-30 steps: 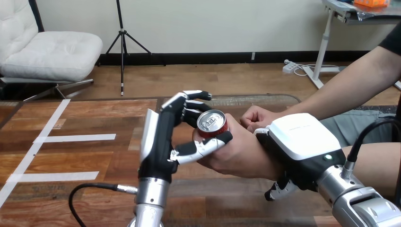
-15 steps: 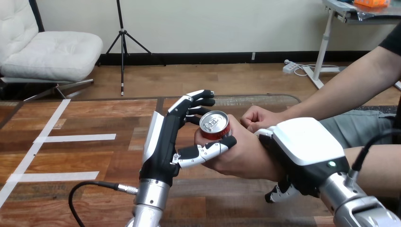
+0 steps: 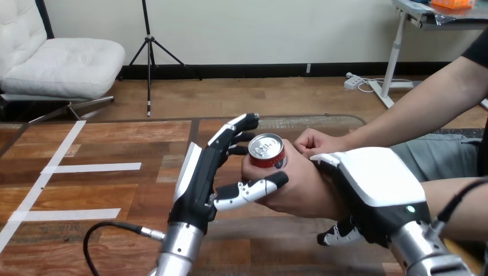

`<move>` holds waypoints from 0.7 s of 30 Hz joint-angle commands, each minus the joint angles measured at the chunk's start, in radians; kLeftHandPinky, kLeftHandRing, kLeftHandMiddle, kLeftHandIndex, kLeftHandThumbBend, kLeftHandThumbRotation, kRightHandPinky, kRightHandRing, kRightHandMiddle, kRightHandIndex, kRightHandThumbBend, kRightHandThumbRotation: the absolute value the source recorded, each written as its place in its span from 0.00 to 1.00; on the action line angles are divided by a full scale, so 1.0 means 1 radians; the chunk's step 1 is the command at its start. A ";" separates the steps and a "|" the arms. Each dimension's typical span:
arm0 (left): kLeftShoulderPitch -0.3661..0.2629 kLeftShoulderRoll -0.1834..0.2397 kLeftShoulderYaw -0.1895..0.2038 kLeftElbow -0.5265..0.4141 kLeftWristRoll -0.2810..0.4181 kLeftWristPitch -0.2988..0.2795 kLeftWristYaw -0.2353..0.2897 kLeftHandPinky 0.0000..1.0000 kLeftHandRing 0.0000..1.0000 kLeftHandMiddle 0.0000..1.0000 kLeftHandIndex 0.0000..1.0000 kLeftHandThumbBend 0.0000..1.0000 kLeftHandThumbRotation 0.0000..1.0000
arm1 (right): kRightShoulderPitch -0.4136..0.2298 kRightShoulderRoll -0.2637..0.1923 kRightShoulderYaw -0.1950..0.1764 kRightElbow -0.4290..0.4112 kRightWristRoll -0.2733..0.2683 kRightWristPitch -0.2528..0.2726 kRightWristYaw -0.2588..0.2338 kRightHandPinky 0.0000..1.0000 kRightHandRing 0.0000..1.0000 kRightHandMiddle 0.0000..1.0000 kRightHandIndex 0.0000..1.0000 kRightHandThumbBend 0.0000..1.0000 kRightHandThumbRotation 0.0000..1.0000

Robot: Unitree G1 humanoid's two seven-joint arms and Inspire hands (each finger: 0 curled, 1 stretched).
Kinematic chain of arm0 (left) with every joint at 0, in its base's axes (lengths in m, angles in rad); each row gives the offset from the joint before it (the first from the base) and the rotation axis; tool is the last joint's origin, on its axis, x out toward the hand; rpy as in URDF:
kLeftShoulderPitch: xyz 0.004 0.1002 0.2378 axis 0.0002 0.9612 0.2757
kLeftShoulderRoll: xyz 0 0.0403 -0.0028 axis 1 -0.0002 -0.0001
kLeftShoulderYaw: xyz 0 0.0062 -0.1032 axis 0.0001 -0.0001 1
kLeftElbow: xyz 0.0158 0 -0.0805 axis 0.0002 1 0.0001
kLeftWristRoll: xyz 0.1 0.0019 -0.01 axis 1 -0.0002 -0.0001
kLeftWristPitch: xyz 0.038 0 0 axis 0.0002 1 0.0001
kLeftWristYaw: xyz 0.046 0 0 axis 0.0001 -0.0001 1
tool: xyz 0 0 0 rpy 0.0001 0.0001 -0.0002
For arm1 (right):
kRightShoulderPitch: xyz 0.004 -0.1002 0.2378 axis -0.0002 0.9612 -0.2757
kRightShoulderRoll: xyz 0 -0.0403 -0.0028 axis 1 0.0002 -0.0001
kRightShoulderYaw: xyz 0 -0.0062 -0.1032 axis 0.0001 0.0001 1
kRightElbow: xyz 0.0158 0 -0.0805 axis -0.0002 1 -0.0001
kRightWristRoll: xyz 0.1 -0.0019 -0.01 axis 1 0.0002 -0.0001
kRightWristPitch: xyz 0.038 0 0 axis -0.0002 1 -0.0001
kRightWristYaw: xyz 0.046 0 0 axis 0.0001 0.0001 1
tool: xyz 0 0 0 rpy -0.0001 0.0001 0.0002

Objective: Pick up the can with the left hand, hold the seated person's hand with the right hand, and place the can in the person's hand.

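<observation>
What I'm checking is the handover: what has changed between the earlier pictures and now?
The left hand straightened its fingers away from the can, letting go; its thumb stays low against the person's hand. That hand, now holding the can alone, shifted slightly rightward with it. The right hand stayed curled round the person's wrist.

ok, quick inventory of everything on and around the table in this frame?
table: one, brown wood, under everything
tape strips: three, white, on the table's left part
can: one, red with a silver top, upright in the person's nearer hand
person's farther hand: one, a fist behind the can
left hand: black and white, fingers nearly straight beside the can, thumb against the person's nearer hand
right hand: white-backed, fingers curled over the person's wrist
</observation>
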 commanded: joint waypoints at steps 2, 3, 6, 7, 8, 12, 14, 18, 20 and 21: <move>-0.006 0.010 0.017 -0.074 -0.028 -0.002 -0.027 0.73 0.80 0.83 0.82 0.89 0.35 | 0.002 0.031 -0.047 -0.055 0.025 0.013 -0.054 0.77 0.84 0.83 0.81 0.88 0.02; -0.004 0.011 0.018 -0.077 -0.030 -0.003 -0.031 0.73 0.80 0.83 0.82 0.89 0.35 | 0.007 0.033 -0.049 -0.057 0.029 0.012 -0.060 0.78 0.84 0.83 0.81 0.87 0.02; 0.005 0.015 0.019 -0.089 -0.027 0.004 -0.036 0.73 0.80 0.83 0.82 0.88 0.36 | 0.023 0.044 -0.061 -0.062 0.056 0.010 -0.077 0.78 0.84 0.83 0.81 0.86 0.03; 0.007 0.016 0.019 -0.093 -0.026 0.006 -0.037 0.73 0.80 0.82 0.82 0.88 0.36 | 0.027 0.046 -0.064 -0.064 0.063 0.010 -0.081 0.78 0.84 0.83 0.81 0.86 0.03; 0.010 0.017 0.020 -0.099 -0.024 0.010 -0.037 0.73 0.80 0.82 0.82 0.88 0.36 | 0.035 0.051 -0.069 -0.066 0.072 0.009 -0.091 0.78 0.84 0.83 0.82 0.85 0.03; 0.021 0.018 0.022 -0.117 -0.024 0.024 -0.040 0.73 0.80 0.82 0.81 0.87 0.36 | 0.055 0.058 -0.084 -0.065 0.097 -0.005 -0.129 0.78 0.84 0.82 0.81 0.84 0.03; 0.027 0.018 0.022 -0.125 -0.026 0.031 -0.041 0.73 0.80 0.82 0.81 0.87 0.36 | 0.066 0.064 -0.092 -0.062 0.111 -0.012 -0.147 0.78 0.84 0.82 0.81 0.84 0.03; 0.041 0.015 0.024 -0.138 -0.029 0.043 -0.041 0.72 0.80 0.81 0.81 0.87 0.36 | 0.084 0.075 -0.103 -0.059 0.130 -0.014 -0.172 0.78 0.84 0.82 0.81 0.83 0.03; 0.049 0.015 0.025 -0.145 -0.030 0.048 -0.042 0.72 0.80 0.81 0.80 0.87 0.35 | 0.093 0.074 -0.106 -0.057 0.132 -0.014 -0.181 0.79 0.84 0.82 0.81 0.83 0.02; 0.052 0.015 0.025 -0.149 -0.031 0.051 -0.042 0.72 0.79 0.81 0.80 0.87 0.35 | 0.095 0.074 -0.107 -0.057 0.133 -0.014 -0.184 0.79 0.84 0.82 0.81 0.83 0.02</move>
